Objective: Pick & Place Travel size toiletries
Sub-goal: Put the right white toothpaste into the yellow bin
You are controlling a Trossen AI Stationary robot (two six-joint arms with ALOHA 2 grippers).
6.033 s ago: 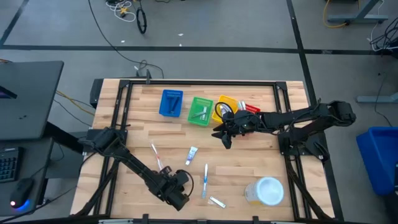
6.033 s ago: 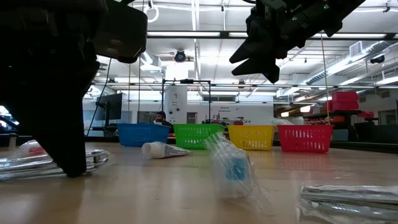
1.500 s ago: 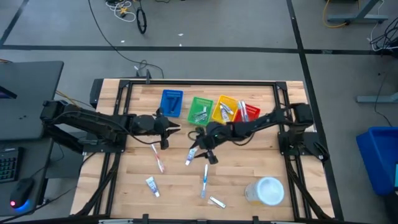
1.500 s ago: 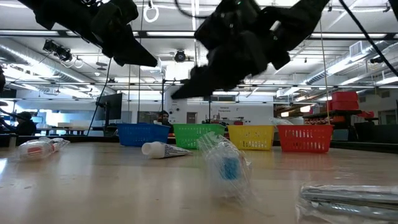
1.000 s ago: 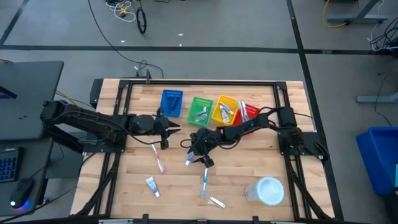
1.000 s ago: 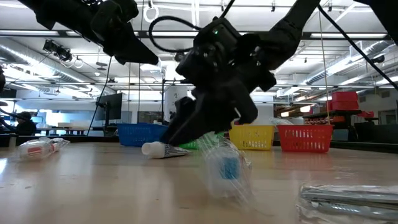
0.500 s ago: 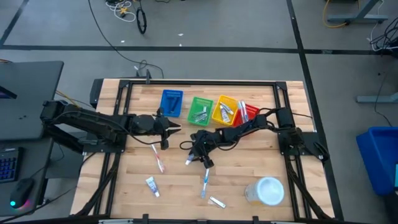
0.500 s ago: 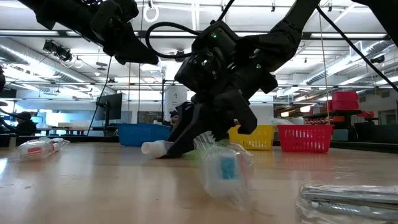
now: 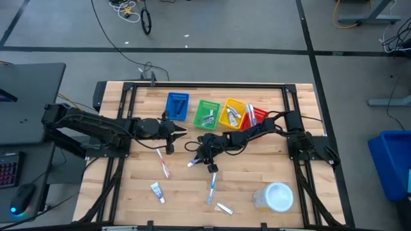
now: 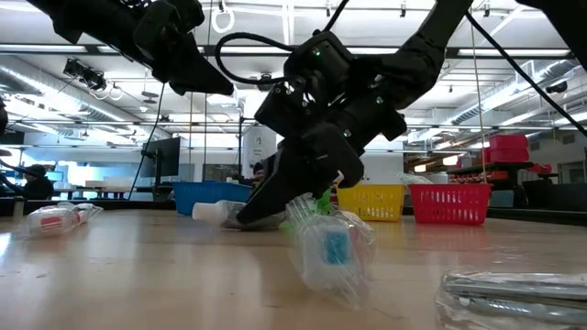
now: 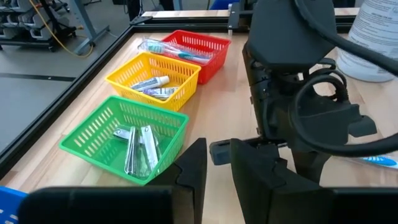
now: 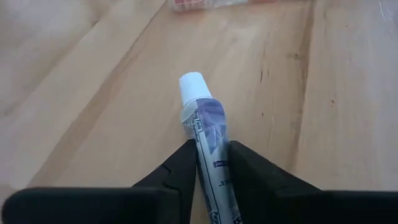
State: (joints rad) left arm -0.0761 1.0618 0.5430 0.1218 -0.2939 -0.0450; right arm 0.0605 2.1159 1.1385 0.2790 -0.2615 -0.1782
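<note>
Right end effector [image 12: 210, 163] pinches a slim white-capped tube [image 12: 205, 127].

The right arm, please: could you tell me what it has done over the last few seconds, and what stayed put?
The right gripper swung from over the yellow basket down to mid-table, and its fingers closed on the toothpaste tube, nudging it slightly toward the left side. Earlier, the left gripper swung from the table's near edge to beside the blue basket, holding there for the last second. The baskets and the round container stayed put.
</note>
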